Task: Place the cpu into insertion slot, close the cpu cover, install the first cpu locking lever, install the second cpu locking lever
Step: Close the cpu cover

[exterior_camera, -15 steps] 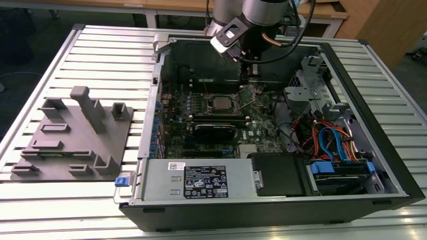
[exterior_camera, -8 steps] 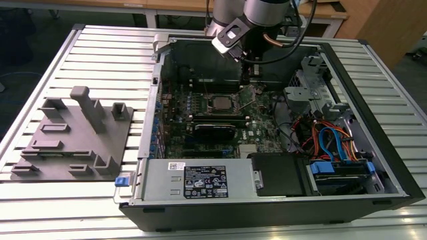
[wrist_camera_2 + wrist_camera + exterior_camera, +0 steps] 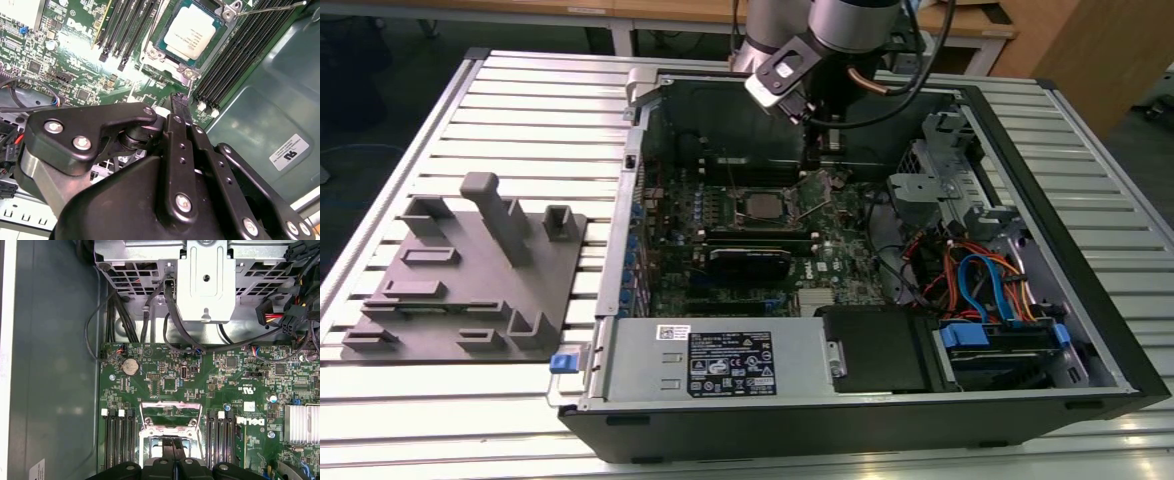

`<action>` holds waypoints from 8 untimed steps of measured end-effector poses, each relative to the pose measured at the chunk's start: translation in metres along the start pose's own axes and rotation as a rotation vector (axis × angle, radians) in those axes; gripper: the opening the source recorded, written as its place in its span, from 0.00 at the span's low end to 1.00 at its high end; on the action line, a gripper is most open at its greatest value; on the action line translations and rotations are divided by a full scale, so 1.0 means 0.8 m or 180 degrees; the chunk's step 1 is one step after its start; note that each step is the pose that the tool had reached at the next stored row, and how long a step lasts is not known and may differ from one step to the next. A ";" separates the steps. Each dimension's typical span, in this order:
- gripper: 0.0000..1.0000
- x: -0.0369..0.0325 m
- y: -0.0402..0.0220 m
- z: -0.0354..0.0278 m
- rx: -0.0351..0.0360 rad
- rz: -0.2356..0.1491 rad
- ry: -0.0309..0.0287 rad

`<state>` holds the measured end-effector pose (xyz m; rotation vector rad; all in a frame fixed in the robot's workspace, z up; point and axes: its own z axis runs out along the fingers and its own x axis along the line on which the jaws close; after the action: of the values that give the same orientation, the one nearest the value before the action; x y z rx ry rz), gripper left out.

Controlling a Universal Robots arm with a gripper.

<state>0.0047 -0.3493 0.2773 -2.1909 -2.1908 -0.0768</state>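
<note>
**Fingers together over a seated chip**

In the first wrist view the gripper (image 3: pixel 175 442) covers part of the socket, and its own links are cut off at the picture's edge. In the exterior view the arm hides the case wall behind it. Whether the fingertip touches the thin wire beside it cannot be told.

The gripper's fingers are pressed together, with nothing visible between them.

The cpu (image 3: pixel 195 32) is a pale silver-beige square lying flat in the insertion slot (image 3: pixel 155 54). It sits near the middle of the motherboard (image 3: pixel 65 65). The cpu cover (image 3: pixel 175 62) stands open to one side of it.

A thin lever rod (image 3: pixel 270 7) juts out from one socket corner. Black memory slots (image 3: pixel 125 25) flank the socket on two sides.

The computer case (image 3: pixel 854 420) lies open on the slatted table (image 3: pixel 520 90). A grey fixture (image 3: pixel 467 270) stands near the table's edge on the exterior view's left.
</note>
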 end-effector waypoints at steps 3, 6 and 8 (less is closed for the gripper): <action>0.11 0.0000 0.0011 0.0001 0.0000 0.0000 0.0000; 0.11 0.0000 0.0022 0.0001 0.0000 0.0000 -0.0001; 0.11 0.0000 0.0031 0.0001 0.0000 0.0000 -0.0001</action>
<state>0.0072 -0.3493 0.2772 -2.1911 -2.1909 -0.0766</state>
